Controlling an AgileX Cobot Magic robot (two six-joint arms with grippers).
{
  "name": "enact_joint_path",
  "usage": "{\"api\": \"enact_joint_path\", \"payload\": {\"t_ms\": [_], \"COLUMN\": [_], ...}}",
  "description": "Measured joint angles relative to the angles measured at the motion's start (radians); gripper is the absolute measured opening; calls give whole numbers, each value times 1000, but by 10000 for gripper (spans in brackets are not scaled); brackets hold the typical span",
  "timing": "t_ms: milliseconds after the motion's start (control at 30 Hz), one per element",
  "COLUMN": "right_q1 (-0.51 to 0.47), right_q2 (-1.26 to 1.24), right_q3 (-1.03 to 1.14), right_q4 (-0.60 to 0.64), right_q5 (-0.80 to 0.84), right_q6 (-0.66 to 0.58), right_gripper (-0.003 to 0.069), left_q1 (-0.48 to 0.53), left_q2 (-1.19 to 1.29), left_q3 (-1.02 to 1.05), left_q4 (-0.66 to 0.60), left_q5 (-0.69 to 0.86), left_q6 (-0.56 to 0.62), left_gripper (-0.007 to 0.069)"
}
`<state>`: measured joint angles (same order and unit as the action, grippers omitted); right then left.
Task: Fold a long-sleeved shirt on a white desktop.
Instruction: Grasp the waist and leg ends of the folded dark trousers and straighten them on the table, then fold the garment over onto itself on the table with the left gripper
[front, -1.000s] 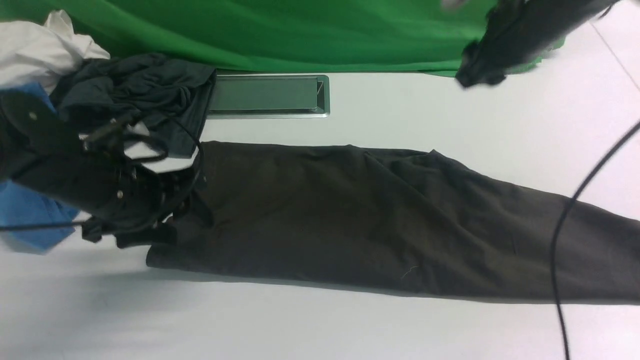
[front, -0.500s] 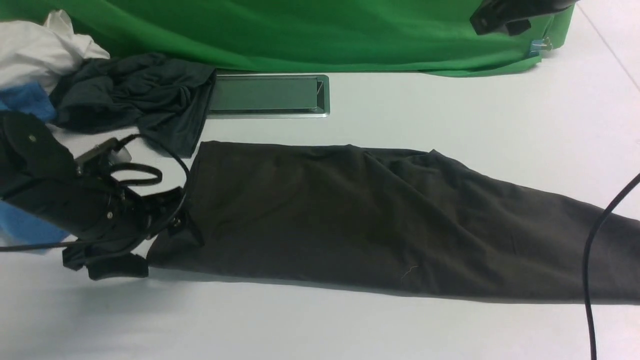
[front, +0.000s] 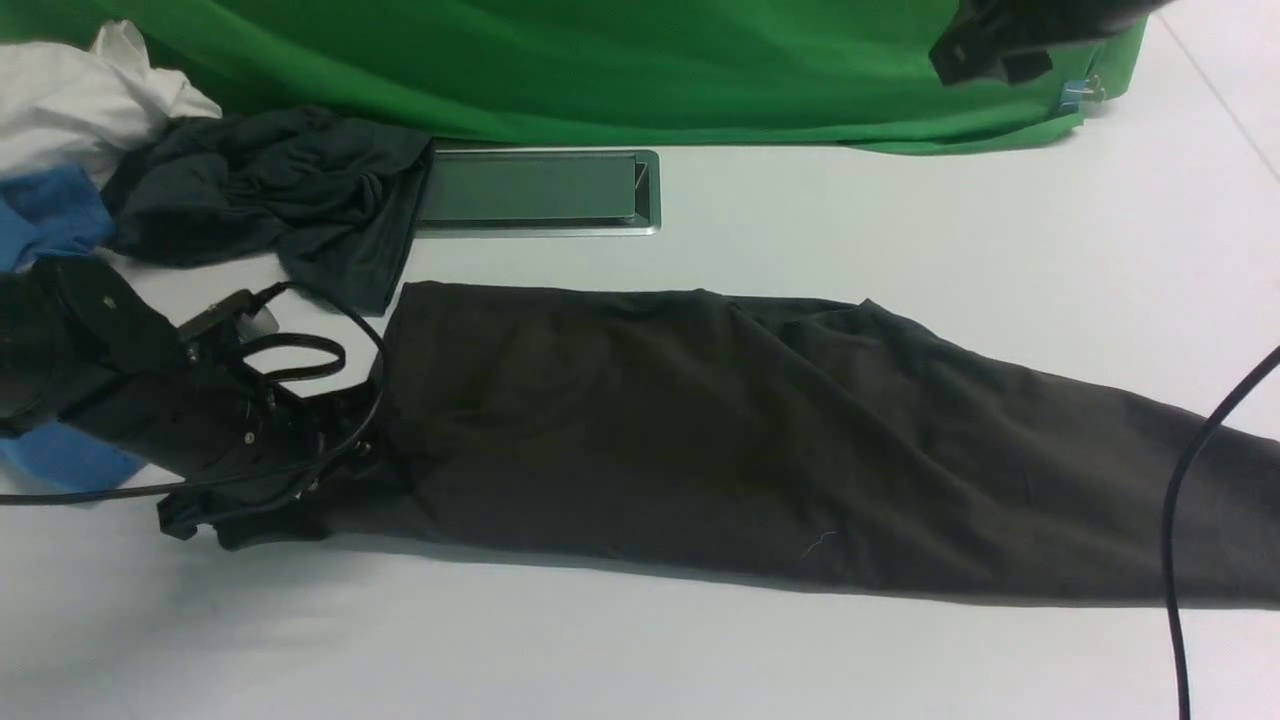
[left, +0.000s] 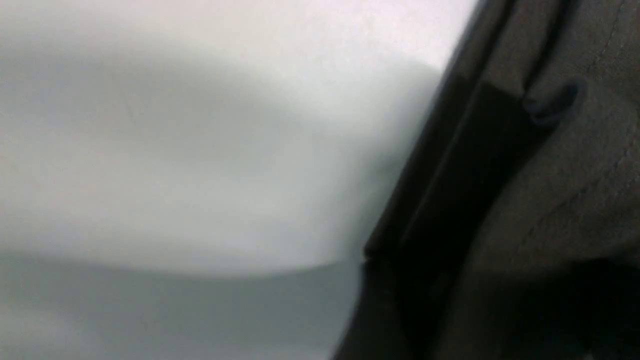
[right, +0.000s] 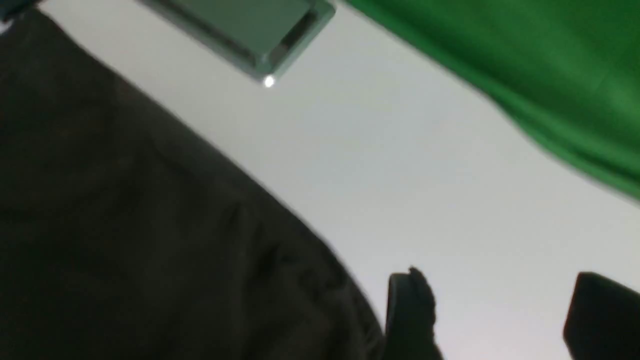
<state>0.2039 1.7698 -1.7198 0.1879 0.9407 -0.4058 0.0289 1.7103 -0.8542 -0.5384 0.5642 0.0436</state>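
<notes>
The long-sleeved shirt (front: 750, 450) lies as a long dark brownish band across the white desktop (front: 850, 220), from centre-left to the right edge. My left gripper (front: 300, 480) sits low at the shirt's left end, its fingers against the near corner of the hem. The left wrist view is blurred: dark cloth (left: 575, 175) beside bare desktop (left: 200, 150), with the jaws lost in darkness. My right gripper (front: 985, 45) hangs high at the far right. Its fingers (right: 410, 310) stand wide apart over bare desktop (right: 400, 175), beside the shirt (right: 125, 225).
A slate-grey garment (front: 270, 190), a blue garment (front: 50, 220) and a white cloth (front: 80, 90) are piled at the far left. A silver-framed hatch (front: 535, 190) lies behind the shirt. Green cloth (front: 600, 70) covers the back. A black cable (front: 1180, 520) hangs at the right.
My left gripper came down lower at the shirt's left end and opened its jaws wider. My right arm rose toward the far right and is still moving.
</notes>
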Motion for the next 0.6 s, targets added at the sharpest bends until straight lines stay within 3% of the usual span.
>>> {"api": "enact_joint_path", "payload": {"t_ms": [100,133,167,233,400,500,600], "right_q1": [0,0,0,0,-1,-2,-13], "right_q2": [-13,-14,-32,-60,-188,-327,-433], "right_q3": [101,109,191,278,498,658,728], "right_q4": [31,34,53,63,68,70,71], "right_q5": [-1,-3,-17,-47,-173,-318,-406], "right_q6": [14,15,18,21,56,104,129], "right_gripper": [434,434,434,433,337,127,36], "left_q1": [10,12,28,52,136,208,276], "left_q2": [3,3,2,-9,-90,-209,-328], "left_q3": [1,1,3,3,37,102,165], "left_q4": [6,7,9,5,7,10,10], "left_q5": [-4,-4,8,32,74,55,10], "left_q6": [4,4,6,10,14,13,11], "left_gripper": [270,270,141,81,78,78,78]}}
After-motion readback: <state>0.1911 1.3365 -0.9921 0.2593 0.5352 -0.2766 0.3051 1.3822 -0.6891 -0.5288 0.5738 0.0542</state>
